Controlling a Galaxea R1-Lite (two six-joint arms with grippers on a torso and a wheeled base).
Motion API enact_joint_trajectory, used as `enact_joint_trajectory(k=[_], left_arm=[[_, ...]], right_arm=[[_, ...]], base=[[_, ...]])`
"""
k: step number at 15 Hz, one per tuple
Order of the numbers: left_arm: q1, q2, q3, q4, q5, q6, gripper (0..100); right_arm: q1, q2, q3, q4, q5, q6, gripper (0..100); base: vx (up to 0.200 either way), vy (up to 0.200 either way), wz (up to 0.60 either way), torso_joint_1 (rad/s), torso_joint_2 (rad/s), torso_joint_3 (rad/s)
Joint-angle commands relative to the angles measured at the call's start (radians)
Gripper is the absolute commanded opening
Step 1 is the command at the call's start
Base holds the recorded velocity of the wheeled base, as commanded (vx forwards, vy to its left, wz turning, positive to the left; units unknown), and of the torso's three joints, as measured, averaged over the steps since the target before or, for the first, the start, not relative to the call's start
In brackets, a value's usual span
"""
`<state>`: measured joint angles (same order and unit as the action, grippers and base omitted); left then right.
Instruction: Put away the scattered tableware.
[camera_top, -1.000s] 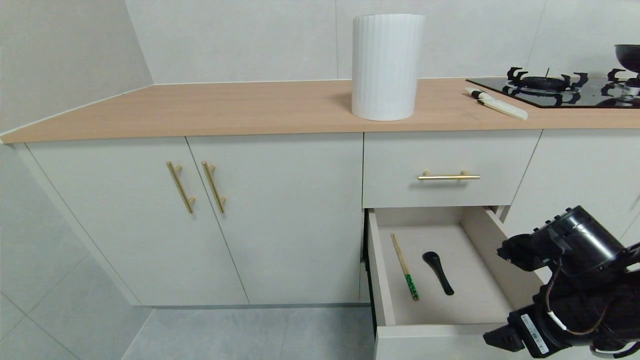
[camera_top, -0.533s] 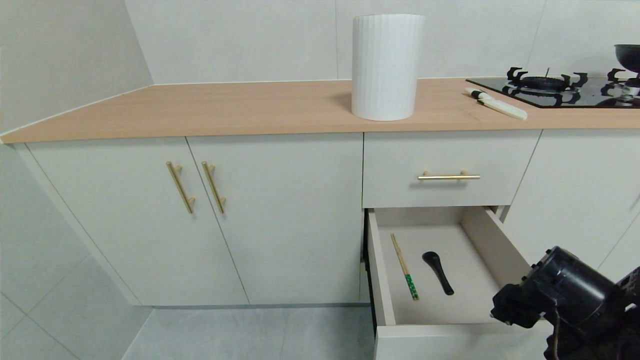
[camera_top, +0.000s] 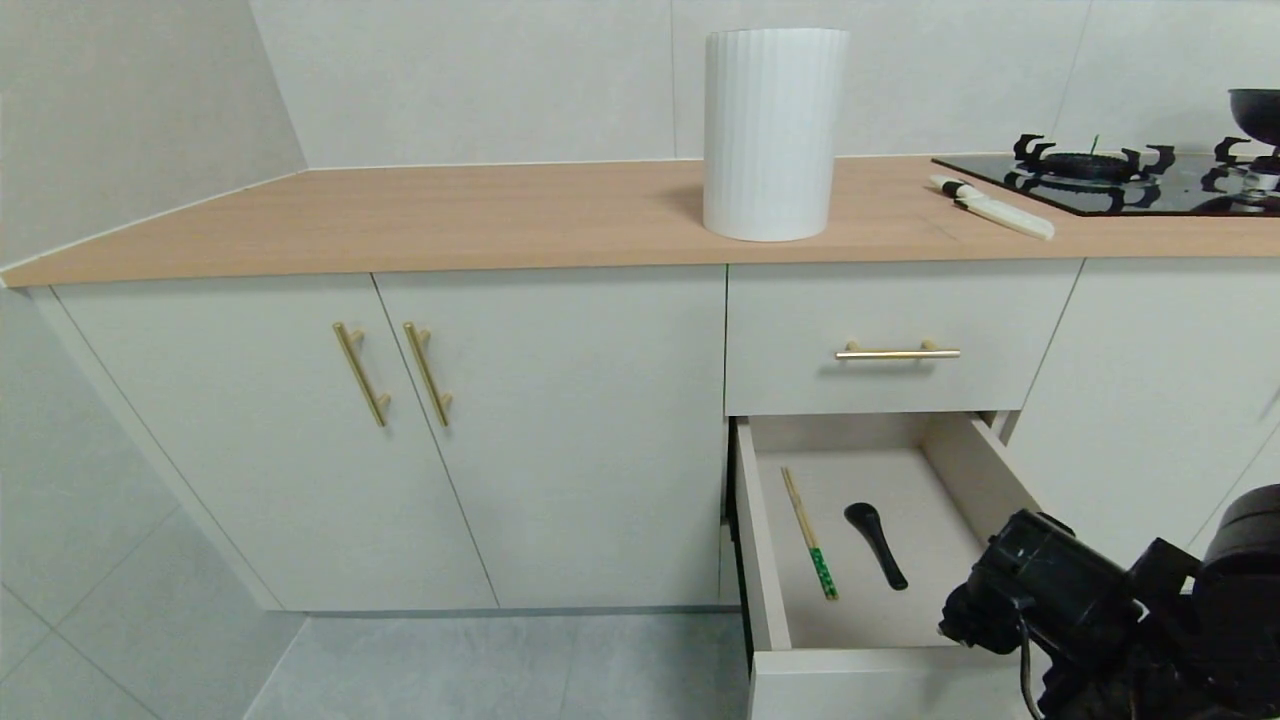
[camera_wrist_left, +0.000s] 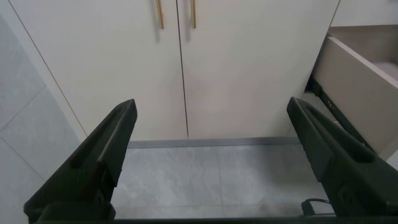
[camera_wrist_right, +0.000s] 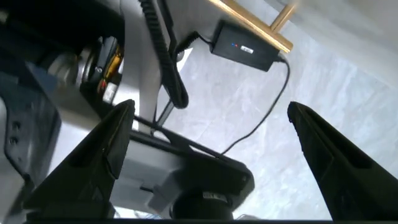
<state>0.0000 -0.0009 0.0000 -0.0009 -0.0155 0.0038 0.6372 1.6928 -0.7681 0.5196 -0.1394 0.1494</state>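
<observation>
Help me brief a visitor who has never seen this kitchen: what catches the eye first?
The tall white ribbed canister stands on the wooden counter. Below it, the lower drawer is pulled open, with chopsticks and a black spoon lying side by side, apart, on its floor.

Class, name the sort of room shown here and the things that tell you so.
Probably a kitchen: a gas hob in the counter, a knife on it, and a drawer holding chopsticks and a spoon.
</observation>
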Motion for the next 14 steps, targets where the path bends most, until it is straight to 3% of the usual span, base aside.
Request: enact_joint_trajectory(k=[1,14], left_arm=[[0.0,0.001,0.0,-0.001,0.0,0.001,100],[0.0,0.001,0.0,-0.001,0.0,-0.001,100]], right_arm=[[-0.007,0.056,-0.027,-0.012,0.0,0.036,100],[-0.087,0.151,-0.079,-0.181,-0.075,0.153,100]], base=[[0.0,0.0,0.0,0.0,0.0,0.0],[0.0,0.0,0.0,0.0,0.0,0.0]])
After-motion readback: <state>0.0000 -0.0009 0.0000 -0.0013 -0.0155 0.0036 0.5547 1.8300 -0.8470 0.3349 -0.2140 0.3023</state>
